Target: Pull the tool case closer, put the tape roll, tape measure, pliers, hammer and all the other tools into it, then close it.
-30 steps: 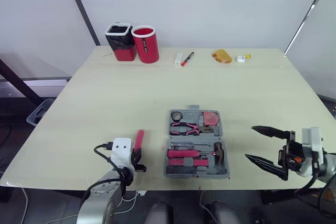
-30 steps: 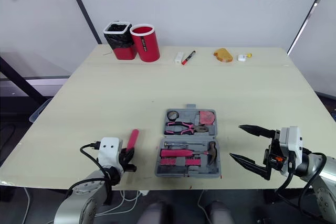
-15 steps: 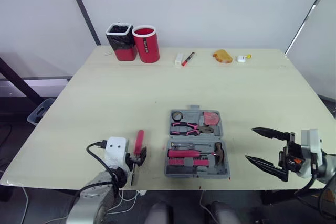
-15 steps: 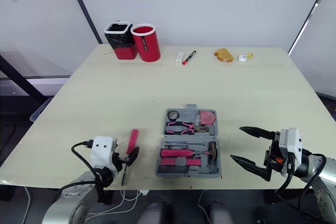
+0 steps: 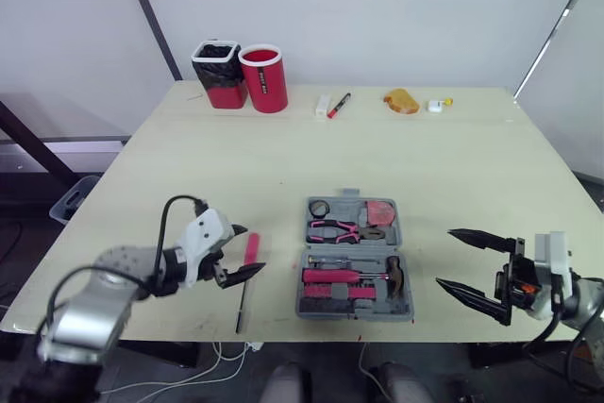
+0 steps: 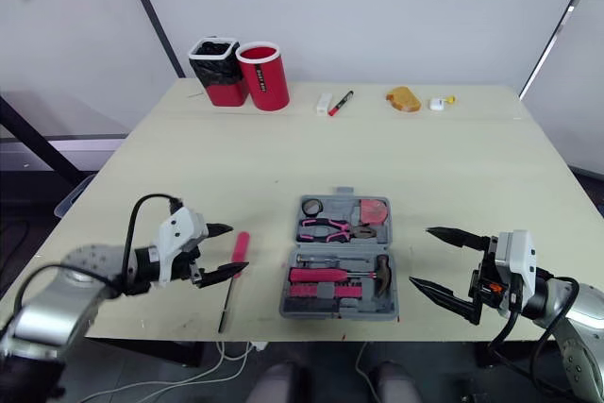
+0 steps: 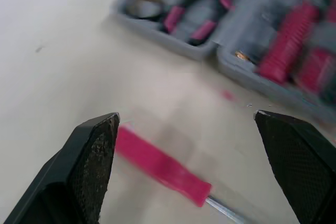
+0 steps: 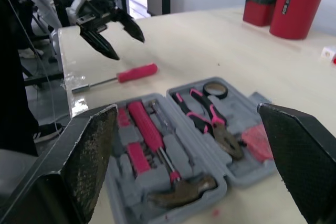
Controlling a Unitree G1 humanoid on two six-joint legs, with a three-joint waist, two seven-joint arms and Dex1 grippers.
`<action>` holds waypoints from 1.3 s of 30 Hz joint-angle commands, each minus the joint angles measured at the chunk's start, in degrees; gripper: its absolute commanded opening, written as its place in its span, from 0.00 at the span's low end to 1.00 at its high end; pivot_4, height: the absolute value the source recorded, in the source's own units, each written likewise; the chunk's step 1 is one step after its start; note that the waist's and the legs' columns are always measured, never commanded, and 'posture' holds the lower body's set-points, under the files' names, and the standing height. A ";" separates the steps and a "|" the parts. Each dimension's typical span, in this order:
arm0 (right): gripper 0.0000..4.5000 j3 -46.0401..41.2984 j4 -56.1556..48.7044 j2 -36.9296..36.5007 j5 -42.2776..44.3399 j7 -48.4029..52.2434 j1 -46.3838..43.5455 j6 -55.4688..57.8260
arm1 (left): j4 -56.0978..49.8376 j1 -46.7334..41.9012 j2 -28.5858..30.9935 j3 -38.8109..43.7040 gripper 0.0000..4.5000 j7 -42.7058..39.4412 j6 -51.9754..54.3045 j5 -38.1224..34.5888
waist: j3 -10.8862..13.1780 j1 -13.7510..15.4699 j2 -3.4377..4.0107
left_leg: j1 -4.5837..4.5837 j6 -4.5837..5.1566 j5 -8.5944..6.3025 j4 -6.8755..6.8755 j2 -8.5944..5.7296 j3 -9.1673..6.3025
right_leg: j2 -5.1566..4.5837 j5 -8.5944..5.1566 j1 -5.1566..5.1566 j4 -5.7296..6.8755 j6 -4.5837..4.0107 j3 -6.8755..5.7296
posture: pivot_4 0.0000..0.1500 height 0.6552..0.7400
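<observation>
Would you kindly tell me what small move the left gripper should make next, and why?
Probably lower the open left gripper onto the pink screwdriver and grip its handle: it lies on the table outside the open tool case, beneath the gripper.

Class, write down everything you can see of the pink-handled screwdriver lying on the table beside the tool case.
The screwdriver has a straight pink handle, plastic by the look, and a thin bare metal shaft. It lies flat on the table, to the robot's left of the open tool case and apart from it. Its handle points to the far side and its shaft to the near edge. The left gripper hangs open over the handle without touching it.
</observation>
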 commanded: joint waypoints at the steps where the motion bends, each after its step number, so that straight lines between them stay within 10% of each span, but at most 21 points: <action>1: 1.00 -0.58 -1.45 0.19 0.36 -0.41 -0.03 -1.21 | 11.09 -7.38 0.88 -2.70 0.97 -14.16 -10.86 -1.05 | 0.01 0.04 0.02 | 0.00 0.00 0.00 -0.01 0.00 0.03 | -0.01 0.00 0.00 -0.01 0.00 0.02 | 1.00 1.00; 6: 1.00 -0.85 -2.19 -0.21 0.94 -0.30 0.27 -0.91 | 28.23 -19.43 2.73 -13.27 0.97 -25.38 -29.52 0.47 | 0.03 0.08 -0.01 | -0.07 0.01 0.00 0.00 -0.01 0.01 | 0.05 0.02 -0.02 -0.03 0.04 0.01 | 1.00 1.00; 22: 1.00 1.02 4.00 -9.59 4.43 18.56 -7.20 -0.98 | 56.81 -51.83 0.14 -60.44 0.97 -25.48 -65.56 1.90 | 0.15 0.81 -0.20 | -0.14 0.02 0.00 0.07 0.00 -0.04 | 0.12 0.13 -0.01 0.00 0.24 0.03 | 1.00 1.00; 39: 1.00 2.36 3.93 -7.60 3.90 16.26 -9.83 -0.62 | 71.62 -58.05 -14.33 -60.21 0.97 -22.12 -89.02 23.90 | 0.32 0.80 -0.49 | -0.17 0.02 0.00 0.11 -0.01 -0.06 | 0.12 0.15 0.00 0.00 0.25 0.03 | 1.00 1.00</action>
